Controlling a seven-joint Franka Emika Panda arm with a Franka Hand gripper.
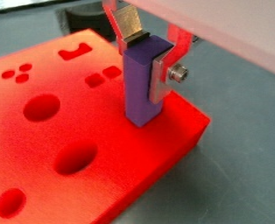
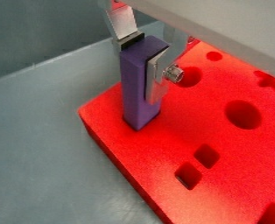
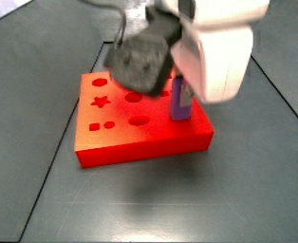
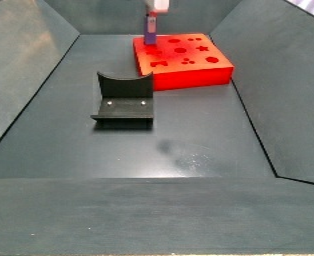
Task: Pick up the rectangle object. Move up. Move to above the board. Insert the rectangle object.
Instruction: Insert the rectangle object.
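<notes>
The rectangle object [image 1: 144, 87] is a slim purple bar held upright between the fingers of my gripper [image 1: 150, 54]. Its lower end meets the top of the red board [image 1: 58, 131] close to one corner. Both wrist views show this; the bar [image 2: 137, 87], the gripper [image 2: 143, 54] and the board [image 2: 222, 149] also appear in the other wrist view. In a side view the bar [image 3: 179, 100] stands at the board's [image 3: 139, 138] right edge, partly behind the white hand. In a side view the gripper [image 4: 153, 12] holds the bar [image 4: 149, 33] over the board's [image 4: 187, 60] far left corner.
The dark grey fixture [image 4: 122, 100] stands on the grey floor in front of and left of the board. Sloped grey bin walls [image 4: 26, 90] enclose the floor. The board's top has star, circle and square cut-outs [image 3: 103, 102].
</notes>
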